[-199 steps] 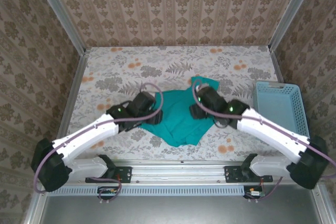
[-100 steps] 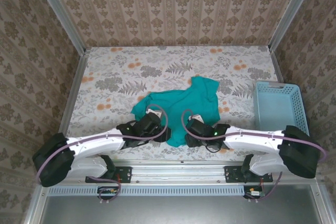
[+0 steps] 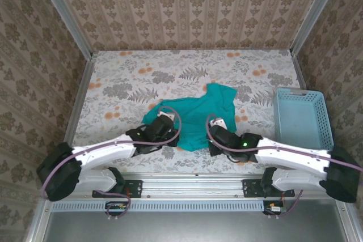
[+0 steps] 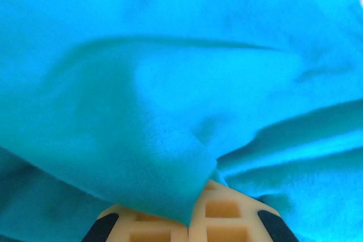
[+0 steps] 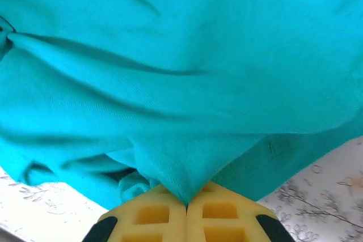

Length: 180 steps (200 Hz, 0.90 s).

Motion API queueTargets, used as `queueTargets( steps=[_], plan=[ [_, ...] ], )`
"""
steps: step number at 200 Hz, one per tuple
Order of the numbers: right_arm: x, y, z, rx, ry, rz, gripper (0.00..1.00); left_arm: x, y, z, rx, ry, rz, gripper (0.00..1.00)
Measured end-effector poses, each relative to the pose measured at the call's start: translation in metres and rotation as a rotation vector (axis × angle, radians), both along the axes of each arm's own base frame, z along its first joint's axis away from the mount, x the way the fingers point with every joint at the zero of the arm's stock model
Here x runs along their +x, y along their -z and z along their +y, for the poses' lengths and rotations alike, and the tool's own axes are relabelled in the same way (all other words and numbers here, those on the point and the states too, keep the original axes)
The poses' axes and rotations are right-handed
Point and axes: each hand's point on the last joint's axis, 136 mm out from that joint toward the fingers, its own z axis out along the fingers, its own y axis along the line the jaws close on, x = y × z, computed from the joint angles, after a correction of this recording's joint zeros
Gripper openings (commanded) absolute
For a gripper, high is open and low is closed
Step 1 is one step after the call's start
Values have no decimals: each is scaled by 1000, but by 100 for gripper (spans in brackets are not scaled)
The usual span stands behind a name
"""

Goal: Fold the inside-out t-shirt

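Observation:
The inside-out t-shirt (image 3: 205,113) is plain teal-green and lies crumpled in the middle of the flowered table, one part reaching toward the back right. My left gripper (image 3: 172,140) sits at its near left edge, and in the left wrist view the gripper (image 4: 193,211) is shut on a fold of the t-shirt (image 4: 170,100). My right gripper (image 3: 209,141) is at the near right edge. The right wrist view shows that gripper (image 5: 186,203) shut, with a pointed pinch of t-shirt (image 5: 187,83) cloth between its yellow pads (image 5: 153,216).
A light-blue slotted basket (image 3: 301,118) stands at the table's right side. Patterned walls close in the back and both sides. Bare flowered tabletop (image 3: 125,77) lies behind and left of the shirt, and shows in the right wrist view (image 5: 323,185).
Both grippers came back from the middle of the shirt to its near edge, then shut on the cloth. The shirt still lies much as it did.

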Motion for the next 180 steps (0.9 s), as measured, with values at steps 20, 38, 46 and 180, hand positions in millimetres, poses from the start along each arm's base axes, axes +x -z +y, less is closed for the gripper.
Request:
queueTargets(
  steps=[20,38,46,180],
  plan=[
    [-2,-20,-11,46,18,-42,0,12,-22,19,-26,-52,-50,0],
    [-3,-26,-20,91,46,-59,0,21,-40,39,-45,-97,-90,0],
    [-4,-24,-23,103,58,-56,0,23,-48,45,-60,-107,-106,0],
    [9,2,-2,-33,-17,31,77,31,-30,22,46,37,-15,0]
  ],
)
